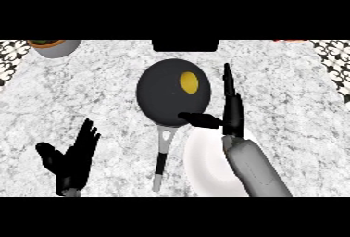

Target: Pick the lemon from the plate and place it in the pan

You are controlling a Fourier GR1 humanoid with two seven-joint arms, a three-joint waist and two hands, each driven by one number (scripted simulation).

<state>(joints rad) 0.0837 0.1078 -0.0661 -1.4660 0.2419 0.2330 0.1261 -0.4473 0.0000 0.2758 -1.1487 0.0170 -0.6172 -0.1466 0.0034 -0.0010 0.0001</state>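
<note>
Right hand (232, 111): released, fingers straight and holding nothing, set on edge just beside the right rim of the frying pan (153, 99), thumb reaching toward the rim. Lemon (189, 82): inside the pan, right of its middle, up and left of the hand and apart from the fingers, long axis running away from the robot. White plate (205, 164) under the forearm, no lemon on it. Left hand (71, 159) resting open at lower left, well farther off. Likely only a pull-back to the right needed.

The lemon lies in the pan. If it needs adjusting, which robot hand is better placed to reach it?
Right. The right robot hand stands open beside the pan, close to the lemon. The left robot hand rests open at the lower left, farther away.
</note>
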